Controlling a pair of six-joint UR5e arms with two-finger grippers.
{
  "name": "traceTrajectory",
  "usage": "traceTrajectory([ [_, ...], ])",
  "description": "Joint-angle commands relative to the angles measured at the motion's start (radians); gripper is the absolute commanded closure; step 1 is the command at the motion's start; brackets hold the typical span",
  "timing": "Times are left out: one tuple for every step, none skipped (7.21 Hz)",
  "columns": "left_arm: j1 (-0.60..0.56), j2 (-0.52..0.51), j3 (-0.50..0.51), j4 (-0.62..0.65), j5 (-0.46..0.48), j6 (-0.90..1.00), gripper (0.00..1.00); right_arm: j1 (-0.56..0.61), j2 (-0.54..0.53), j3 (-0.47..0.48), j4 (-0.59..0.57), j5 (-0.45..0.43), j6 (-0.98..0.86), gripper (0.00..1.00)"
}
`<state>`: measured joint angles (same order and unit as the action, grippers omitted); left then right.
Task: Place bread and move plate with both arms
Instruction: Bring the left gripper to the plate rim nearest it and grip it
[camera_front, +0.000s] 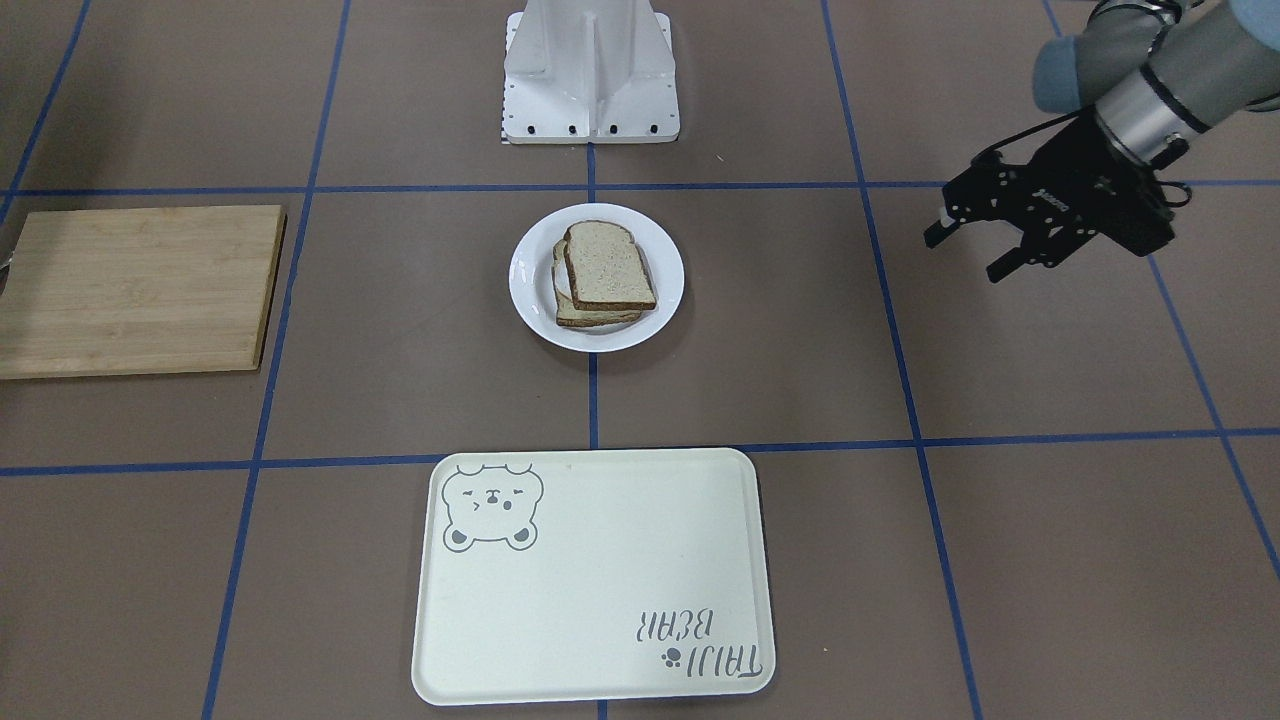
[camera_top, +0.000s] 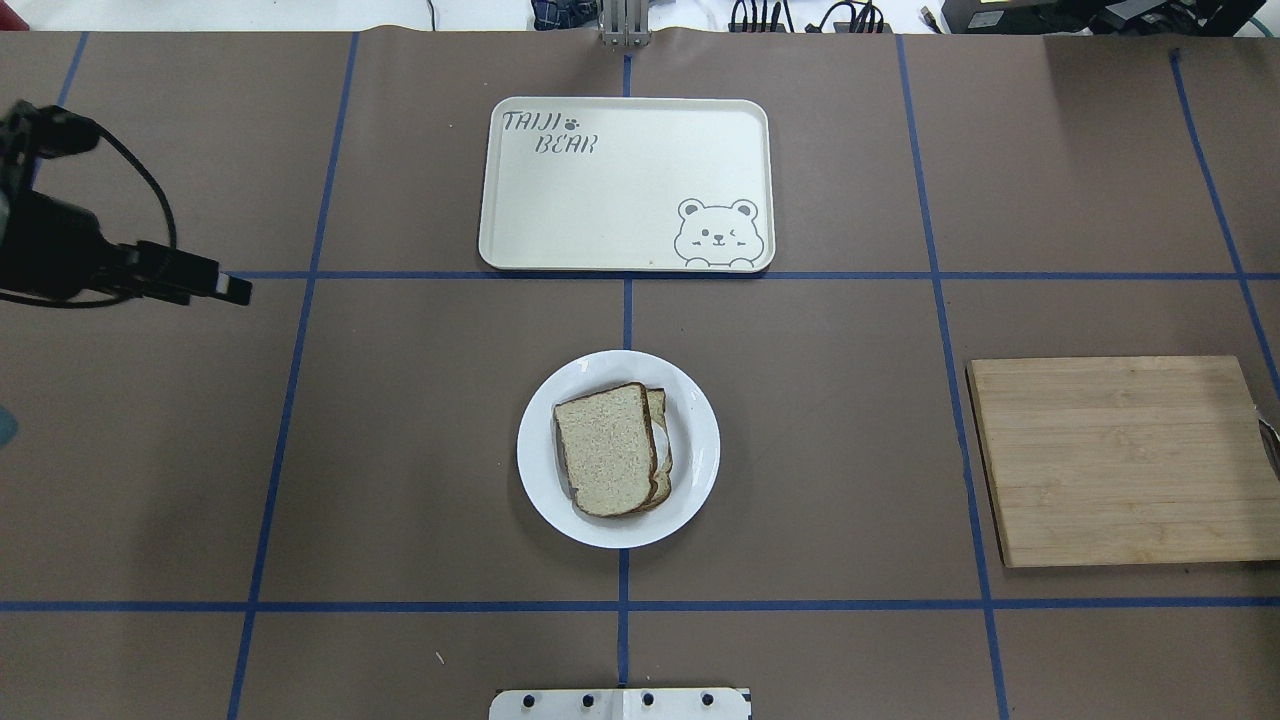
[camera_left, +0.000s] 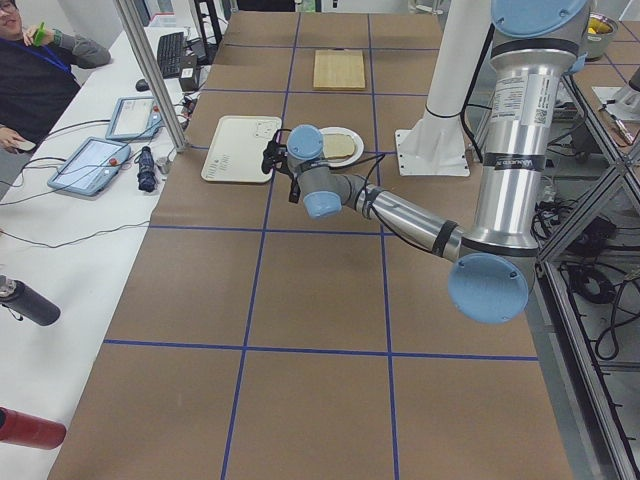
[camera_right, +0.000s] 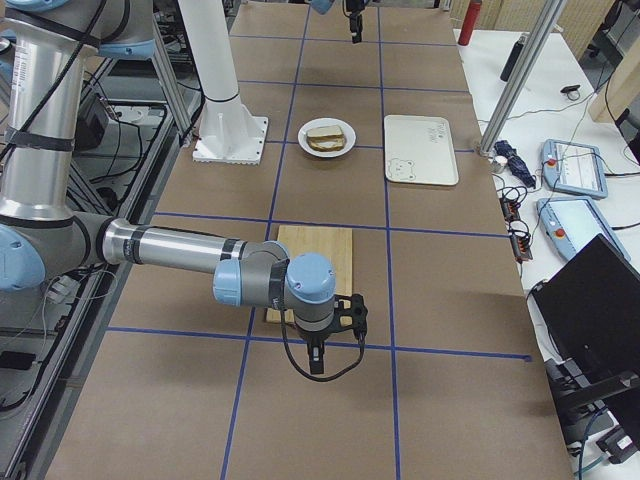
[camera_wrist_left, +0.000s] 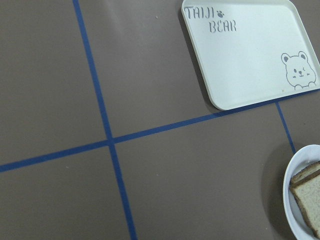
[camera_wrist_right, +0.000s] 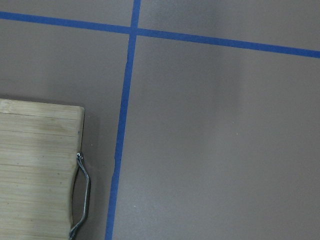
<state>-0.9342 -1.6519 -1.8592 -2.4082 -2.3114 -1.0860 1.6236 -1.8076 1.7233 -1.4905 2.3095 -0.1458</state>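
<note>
The cream tray (camera_front: 600, 600) lies bottom centre of the front view. The plate (camera_front: 530, 300), mid-frame, could tilt if the two arms lift it unevenly. On it, the bread (camera_front: 607, 262) sits skewed atop another slice and might slide off. The left gripper (camera_front: 968, 256), upper right, is spread and empty. The right gripper (camera_right: 315, 362) is low in the right-side view, and it is open.

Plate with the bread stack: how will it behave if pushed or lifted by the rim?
The plate looks glossy and rigid, so likely slippery when pinched. The bread sits askew on a lower slice, so it may slide if tilted.
</note>
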Motion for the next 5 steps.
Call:
traceTrajectory([
  [0.218,-0.018,0.036,-0.173,0.203,-0.232,0.02,-0.001,-0.001,-0.004,0.001,0.001,0.0,0.0],
  [0.283,-0.061,0.085,-0.248,0.28,-0.312,0.02,0.001,-0.002,-0.002,-0.001,0.001,0.0,0.0],
  [0.363,-0.096,0.122,-0.271,0.365,-0.339,0.02,-0.001,-0.001,-0.004,0.001,0.001,0.0,0.0],
  [0.42,-0.136,0.158,-0.275,0.423,-0.353,0.03,-0.001,0.001,-0.004,-0.001,0.002,0.002,0.0],
  [0.478,-0.161,0.193,-0.323,0.472,-0.423,0.11,-0.001,0.002,-0.002,-0.001,0.002,0.003,0.0],
])
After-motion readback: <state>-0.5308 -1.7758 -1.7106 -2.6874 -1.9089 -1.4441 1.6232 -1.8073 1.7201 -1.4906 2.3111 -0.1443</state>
